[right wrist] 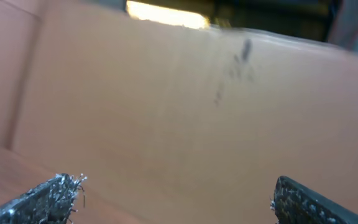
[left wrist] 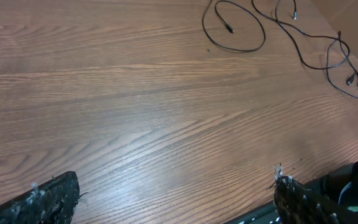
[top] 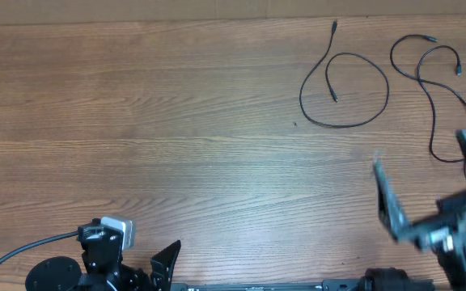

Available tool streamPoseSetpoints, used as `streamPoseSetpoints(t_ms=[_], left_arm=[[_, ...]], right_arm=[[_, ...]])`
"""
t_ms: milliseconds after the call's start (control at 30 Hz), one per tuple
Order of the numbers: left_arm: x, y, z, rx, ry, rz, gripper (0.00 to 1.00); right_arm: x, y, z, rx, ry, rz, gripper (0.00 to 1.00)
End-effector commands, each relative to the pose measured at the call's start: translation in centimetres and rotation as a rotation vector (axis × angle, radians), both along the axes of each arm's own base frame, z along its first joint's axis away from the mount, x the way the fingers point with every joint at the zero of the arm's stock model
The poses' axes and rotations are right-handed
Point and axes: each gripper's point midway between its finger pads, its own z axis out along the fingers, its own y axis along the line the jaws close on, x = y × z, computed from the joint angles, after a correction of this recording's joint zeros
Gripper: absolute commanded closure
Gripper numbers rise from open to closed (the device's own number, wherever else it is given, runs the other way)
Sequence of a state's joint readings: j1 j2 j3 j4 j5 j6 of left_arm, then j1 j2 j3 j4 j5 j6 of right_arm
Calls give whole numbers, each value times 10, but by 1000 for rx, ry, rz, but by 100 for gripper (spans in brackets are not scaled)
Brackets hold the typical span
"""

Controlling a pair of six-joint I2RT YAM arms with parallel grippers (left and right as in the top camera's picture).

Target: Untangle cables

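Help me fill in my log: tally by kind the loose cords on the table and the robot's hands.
Cables: 3, a shorter cable and a longer cable, lying apart, and another crossing the longer one.
Hands: 2, the left hand and the right hand, both open and empty.
Total: 5

No text I can read in any of my views, only dark smudges on the blurred tan board (right wrist: 166,112) ahead of my right wrist, too smeared to make out as letters
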State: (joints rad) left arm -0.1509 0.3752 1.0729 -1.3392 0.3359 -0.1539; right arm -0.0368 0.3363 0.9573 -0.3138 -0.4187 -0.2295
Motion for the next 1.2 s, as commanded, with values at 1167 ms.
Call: streamPoseSetpoints(t_ms=[1167], left_arm=[[-1,0,2,-2,-8,-3,0]], right_arm=[[-214,8,49,-103,-441,30,0]])
